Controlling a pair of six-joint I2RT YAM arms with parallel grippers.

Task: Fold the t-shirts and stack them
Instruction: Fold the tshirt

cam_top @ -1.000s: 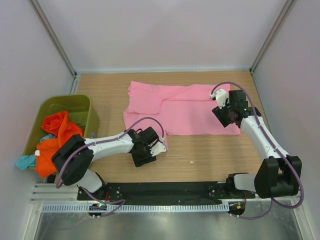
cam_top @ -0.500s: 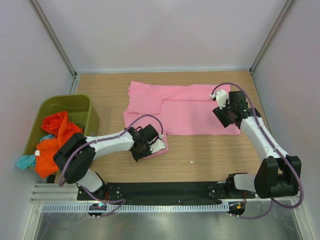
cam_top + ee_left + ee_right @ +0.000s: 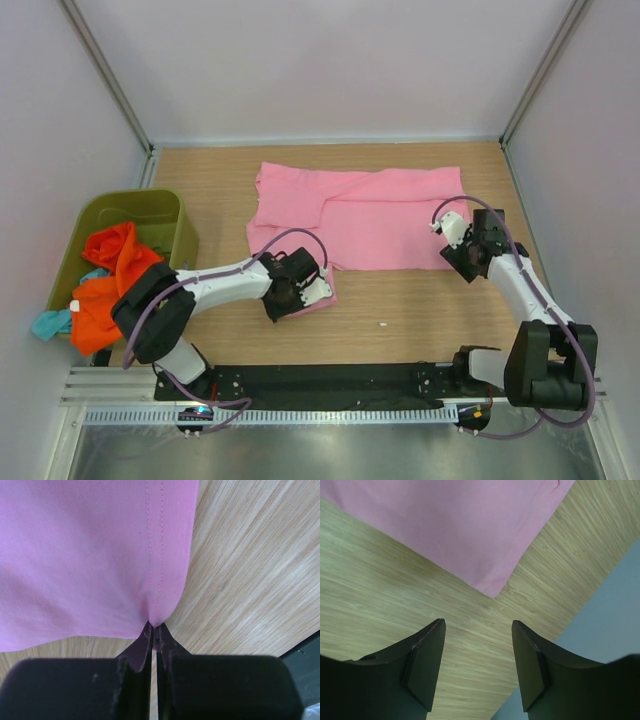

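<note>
Left hand [image 3: 154, 630] has clamped the hem of the pink t-shirt [image 3: 370, 215]; right hand [image 3: 478, 625] hovers spread.

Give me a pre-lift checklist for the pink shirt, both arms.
1. Near-hem grip: ok, left gripper is shut on the pink shirt, with cloth pinched between closed jaws.
2. Layers in that pinch: cannot tell.
3. Far side ready: ok, right gripper is open.
4. Right corner grip: not ok. The corner lies ahead of the fingers, and only bare table is between them.
5. Spread on the table: ok, with one crease across it.
6. Others out of the way: ok, orange shirt and teal shirt are at the bin.
</note>
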